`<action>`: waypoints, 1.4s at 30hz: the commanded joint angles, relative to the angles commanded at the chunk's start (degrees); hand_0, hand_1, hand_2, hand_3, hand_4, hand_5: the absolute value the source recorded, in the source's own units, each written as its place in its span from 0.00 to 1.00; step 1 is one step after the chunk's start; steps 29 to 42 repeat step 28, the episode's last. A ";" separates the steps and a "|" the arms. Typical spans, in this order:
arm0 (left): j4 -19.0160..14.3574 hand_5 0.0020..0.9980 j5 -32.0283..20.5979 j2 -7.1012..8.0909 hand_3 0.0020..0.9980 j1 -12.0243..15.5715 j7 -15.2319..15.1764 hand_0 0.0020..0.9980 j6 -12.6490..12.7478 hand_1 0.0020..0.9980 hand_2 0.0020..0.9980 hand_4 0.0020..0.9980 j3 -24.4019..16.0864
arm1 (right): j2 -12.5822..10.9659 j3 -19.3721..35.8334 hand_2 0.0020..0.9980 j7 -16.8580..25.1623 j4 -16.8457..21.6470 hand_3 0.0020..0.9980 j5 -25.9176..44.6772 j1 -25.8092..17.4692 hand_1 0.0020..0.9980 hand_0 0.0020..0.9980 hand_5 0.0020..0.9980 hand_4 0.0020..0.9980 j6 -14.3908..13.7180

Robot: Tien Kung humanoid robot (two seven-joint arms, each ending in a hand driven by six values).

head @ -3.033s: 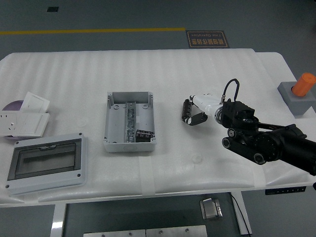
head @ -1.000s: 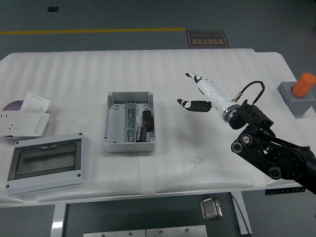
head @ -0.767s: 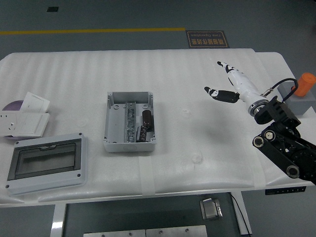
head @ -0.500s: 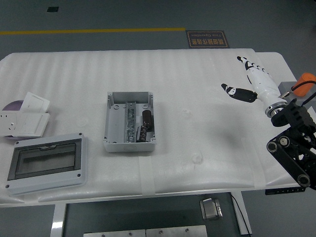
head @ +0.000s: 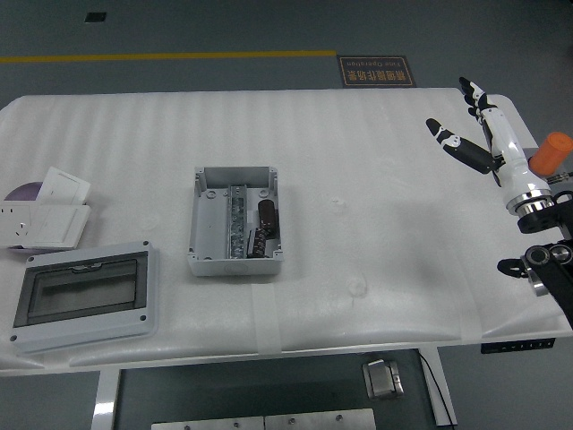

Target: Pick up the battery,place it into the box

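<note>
The grey open box point(head: 235, 221) sits left of the table's middle, with a metal rail inside. A dark brown cylindrical battery point(head: 268, 217) lies in its right half, beside a darker ribbed part point(head: 260, 242). My right hand point(head: 467, 121) is raised at the far right of the table, white fingers with black tips spread wide and holding nothing. It is far from the box. The left arm is out of the picture.
A grey enclosure with a tinted window lid point(head: 82, 296) lies at the front left. White switch plates point(head: 47, 211) sit at the left edge. A grey block with an orange cylinder point(head: 549, 158) stands at the right edge behind my wrist.
My right hand has withdrawn toward the table's right edge, rising and spreading its fingers. The battery stays in the box.
</note>
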 joint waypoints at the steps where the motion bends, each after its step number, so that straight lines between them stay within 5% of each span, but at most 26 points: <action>1: 0.00 0.39 0.22 -0.05 0.57 0.01 0.07 0.63 -0.01 0.65 0.52 0.56 -0.24 | -0.15 -0.07 0.93 0.91 0.41 0.98 2.06 0.16 0.90 0.96 0.54 0.80 0.51; 5: 0.00 0.39 0.52 -0.09 0.57 -0.02 0.26 0.63 -0.45 0.65 0.52 0.56 -0.33 | -0.97 -1.54 0.93 3.03 1.60 0.98 10.83 1.08 0.90 0.96 0.54 0.80 2.56; 6: 0.00 0.39 0.58 -0.07 0.57 -0.05 0.33 0.63 -0.64 0.65 0.52 0.56 -0.28 | -1.03 -1.88 0.83 3.26 1.71 0.83 12.56 1.19 0.82 0.88 0.68 0.81 3.01; 11: 0.00 0.39 -0.15 -0.14 0.57 -0.21 0.16 0.63 -0.85 0.65 0.52 0.56 0.22 | -0.23 -2.64 0.83 4.39 2.33 0.83 23.26 0.96 0.82 0.88 0.68 0.81 5.36; 12: 0.00 0.38 -0.26 -0.17 0.57 -0.20 0.10 0.63 -0.75 0.65 0.52 0.56 0.24 | -0.03 -2.63 0.79 4.45 2.36 0.76 24.84 0.90 0.79 0.84 0.81 0.81 5.61; 18: 0.00 0.38 -0.10 -0.07 0.57 -0.05 -0.54 0.63 1.00 0.65 0.52 0.56 -1.18 | 0.69 -2.22 0.75 4.45 2.11 0.73 32.36 0.50 0.77 0.82 0.86 0.80 6.21; 42: 0.00 0.39 0.41 -0.25 0.57 0.30 -0.59 0.63 1.76 0.65 0.52 0.56 -2.26 | 0.79 -1.09 0.74 4.05 1.53 0.72 32.56 -0.17 0.76 0.80 0.88 0.79 6.04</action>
